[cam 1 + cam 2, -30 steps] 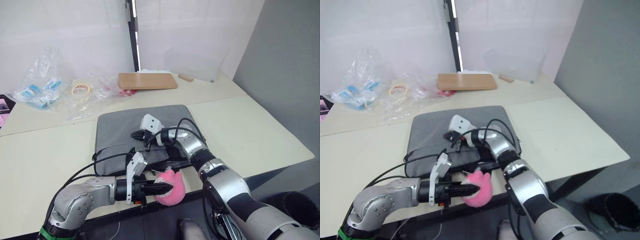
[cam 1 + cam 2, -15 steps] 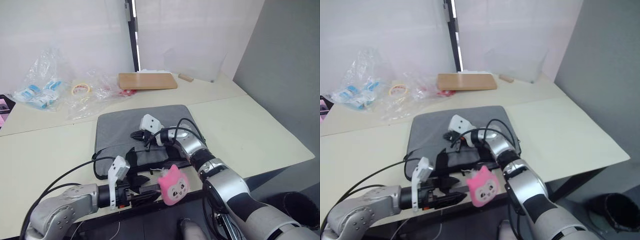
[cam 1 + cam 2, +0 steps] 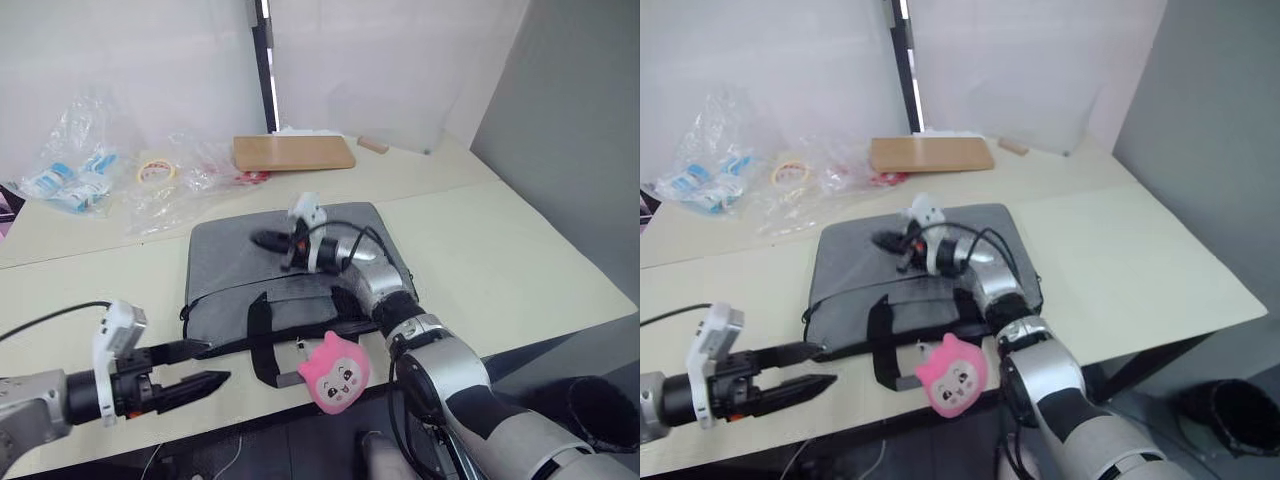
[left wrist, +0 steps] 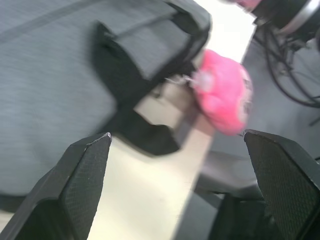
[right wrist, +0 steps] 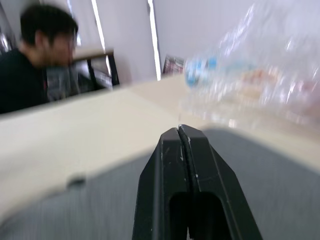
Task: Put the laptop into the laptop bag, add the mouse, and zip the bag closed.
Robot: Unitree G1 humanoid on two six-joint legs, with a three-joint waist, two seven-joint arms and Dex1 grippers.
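The grey laptop bag (image 3: 300, 262) lies flat on the table, its black strap handles (image 3: 262, 338) hanging toward the front edge. My left gripper (image 3: 218, 361) hovers open near the front edge, left of the bag and apart from it, with nothing between its fingers. Over the far part of the bag, my right gripper (image 3: 253, 240) is shut and holds nothing; the right wrist view shows its fingers (image 5: 182, 175) pressed together above grey fabric. The laptop and the mouse are out of view.
A pink plush toy (image 3: 337, 371) with a face lies at the table's front edge beside the strap. At the back are a brown slab (image 3: 293, 153), crumpled plastic bags (image 3: 75, 175) and a tape roll (image 3: 151, 172). A person (image 5: 35, 55) sits beyond the table.
My left gripper has opened, let go of the pink plush and drawn back to the left. The plush now lies face up by the strap. My right gripper has risen higher above the bag.
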